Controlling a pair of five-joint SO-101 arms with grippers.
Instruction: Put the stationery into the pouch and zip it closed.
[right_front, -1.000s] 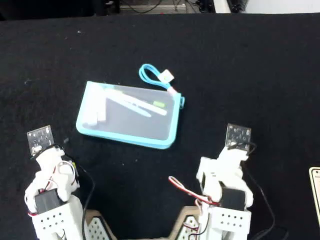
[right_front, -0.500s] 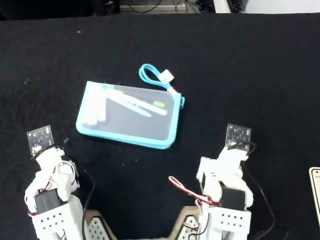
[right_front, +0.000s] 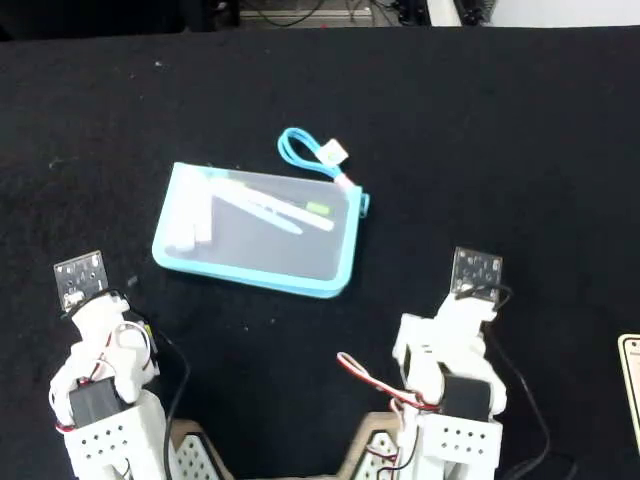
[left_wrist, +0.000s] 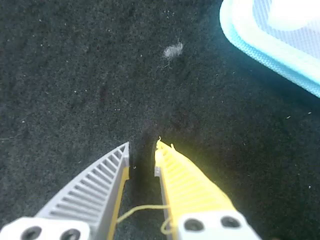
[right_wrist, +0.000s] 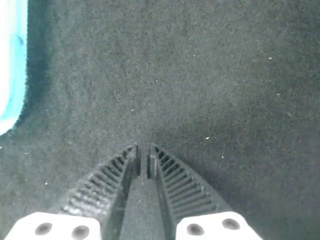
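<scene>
A light-blue pouch (right_front: 255, 230) with a clear front lies flat on the black table, left of centre. Through the front I see white pens (right_front: 275, 207) and a white block (right_front: 190, 225) inside. Its blue wrist strap (right_front: 297, 150) and white tag (right_front: 332, 153) curl off the far right corner. The left arm (right_front: 105, 345) sits near the front edge, left of the pouch, and its gripper (left_wrist: 142, 146) is slightly open and empty over bare cloth, the pouch corner (left_wrist: 270, 40) beyond it. The right arm (right_front: 450, 340) sits front right; its gripper (right_wrist: 144, 146) is shut and empty, with the pouch edge (right_wrist: 10, 65) off to one side.
A white-edged object (right_front: 632, 380) pokes in at the right edge of the table. A bit of lint (left_wrist: 172, 50) lies on the cloth ahead of the left gripper. Black cloth stretches wide behind and to the right of the pouch.
</scene>
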